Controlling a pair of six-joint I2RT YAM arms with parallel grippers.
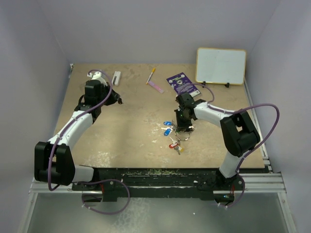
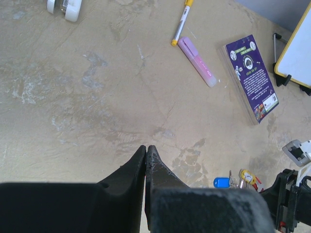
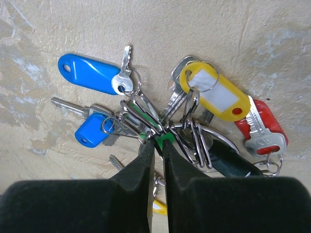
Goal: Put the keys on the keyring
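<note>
right tool [image 3: 159, 144] pinching keys [image 3: 170, 104], left tool [image 2: 146, 148] closed

Whiteboard [image 1: 221, 65], purple card [image 1: 182, 84], pink highlighter [image 1: 156, 87], pen [image 1: 151, 75]

Nothing legible here. Far ahead and right of the left claw [image 2: 146, 148], the flat purple printed card [image 2: 251, 77] carries white lettering and round emblems, all too small to read. Just beyond the right claw [image 3: 159, 145], the yellow plastic key tag [image 3: 214, 92] shows a blank white label window.
</note>
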